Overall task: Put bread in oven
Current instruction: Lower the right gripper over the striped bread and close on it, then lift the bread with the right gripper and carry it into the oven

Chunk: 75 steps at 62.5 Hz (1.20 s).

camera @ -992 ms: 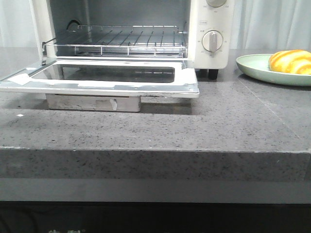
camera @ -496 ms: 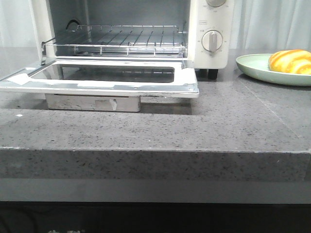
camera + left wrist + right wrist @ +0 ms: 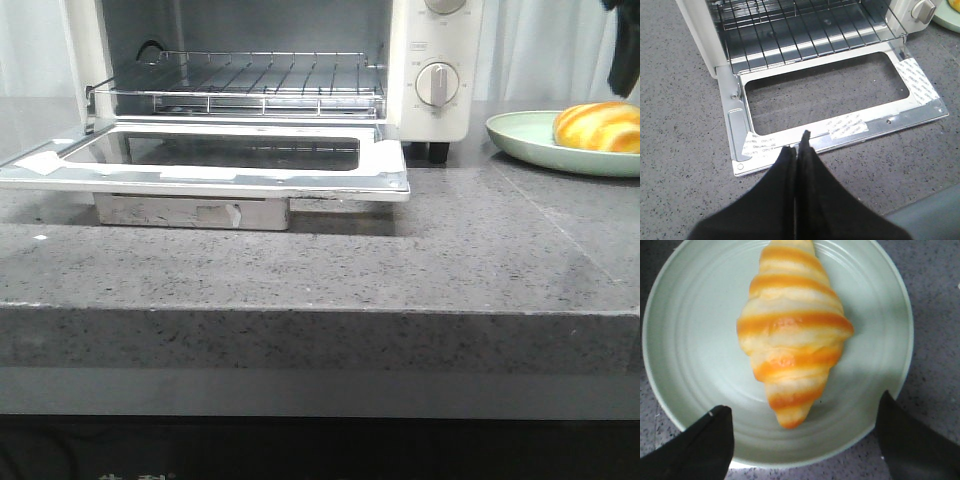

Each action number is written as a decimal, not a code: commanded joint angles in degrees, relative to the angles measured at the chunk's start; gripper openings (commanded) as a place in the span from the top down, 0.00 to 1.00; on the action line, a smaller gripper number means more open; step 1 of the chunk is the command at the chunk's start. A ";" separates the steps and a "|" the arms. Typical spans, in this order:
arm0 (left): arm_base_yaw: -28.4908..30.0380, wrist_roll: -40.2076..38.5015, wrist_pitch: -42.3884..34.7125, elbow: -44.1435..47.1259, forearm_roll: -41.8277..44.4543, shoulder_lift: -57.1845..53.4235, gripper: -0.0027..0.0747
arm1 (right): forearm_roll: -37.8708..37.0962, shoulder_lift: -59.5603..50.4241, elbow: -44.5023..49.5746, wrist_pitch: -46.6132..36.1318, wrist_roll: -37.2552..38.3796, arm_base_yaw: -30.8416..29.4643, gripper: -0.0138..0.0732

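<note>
The bread [image 3: 600, 126], golden-yellow with orange stripes, lies on a pale green plate [image 3: 525, 135] at the right of the counter. In the right wrist view the bread [image 3: 792, 335] fills the plate's middle. My right gripper [image 3: 804, 402] hangs above it, open and empty, its fingers apart on either side of the bread's near tip. Its dark edge shows at the front view's top right [image 3: 625, 40]. The white oven [image 3: 435, 70] stands at the back left with its door [image 3: 230, 160] folded down and its wire rack [image 3: 250, 85] bare. My left gripper [image 3: 800, 145] is shut and empty over the door's front edge [image 3: 840, 131].
The counter's front edge [image 3: 320, 315] runs across the front view. The oven's knob [image 3: 436, 84] is on its right panel. Strips of white tape [image 3: 847, 127] sit on the door frame. A pale curtain hangs behind.
My right gripper has come into the front view at the top right, above the bread. The oven, plate and bread have not moved.
</note>
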 commanded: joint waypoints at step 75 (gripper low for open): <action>-0.20 -0.68 -3.58 -1.58 0.83 -0.71 0.99 | 6.25 -3.44 -5.39 10.63 0.45 0.15 0.79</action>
